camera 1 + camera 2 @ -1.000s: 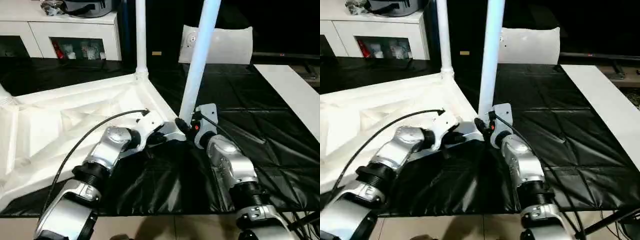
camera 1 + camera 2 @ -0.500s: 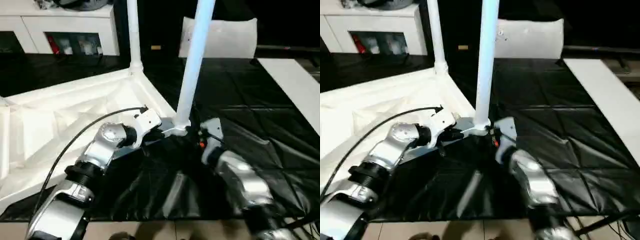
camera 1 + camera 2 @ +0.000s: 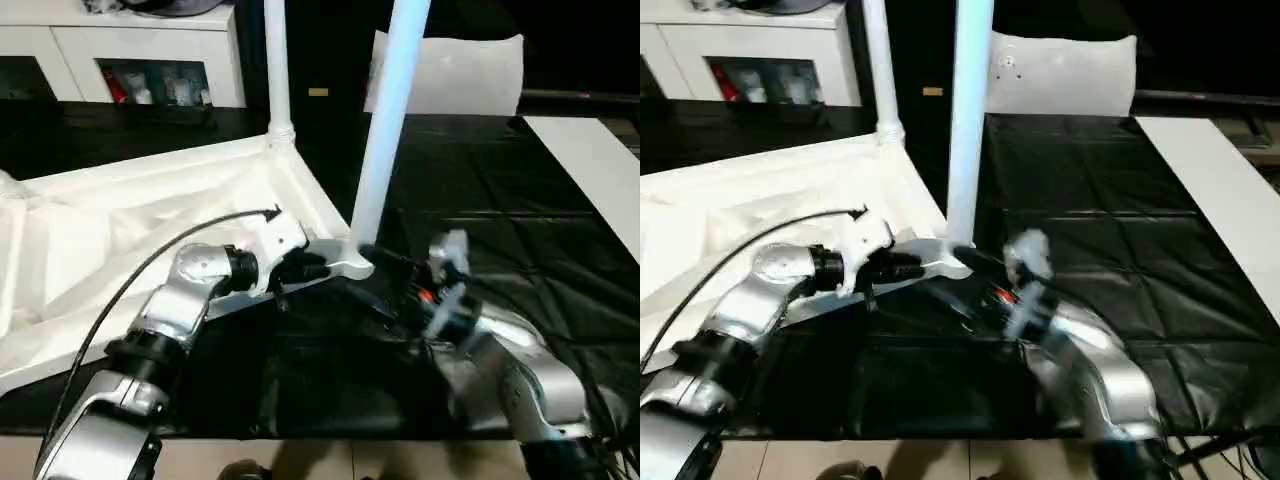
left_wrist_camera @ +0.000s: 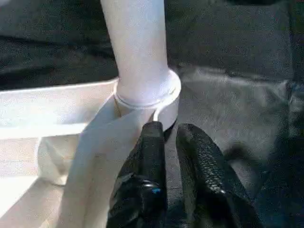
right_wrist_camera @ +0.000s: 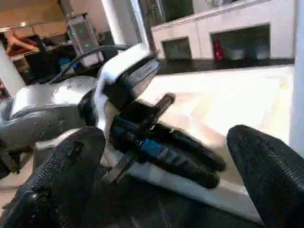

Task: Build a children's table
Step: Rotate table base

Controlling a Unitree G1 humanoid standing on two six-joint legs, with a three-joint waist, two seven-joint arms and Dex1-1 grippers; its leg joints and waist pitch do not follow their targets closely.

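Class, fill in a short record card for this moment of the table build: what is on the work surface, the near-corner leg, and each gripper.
Work surface: black-covered work table
Item: small white plastic children's table, upside down, ribbed underside up
Near-corner leg: white tubular leg upright in the round corner socket
Left gripper: at the socket's base, fingers nearly together
Right gripper: wide open, apart from the leg, holding nothing
Background: white cabinet

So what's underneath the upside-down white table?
The children's table lies upside down on a black cover spread over the big work table. What's directly beneath its top is hidden.
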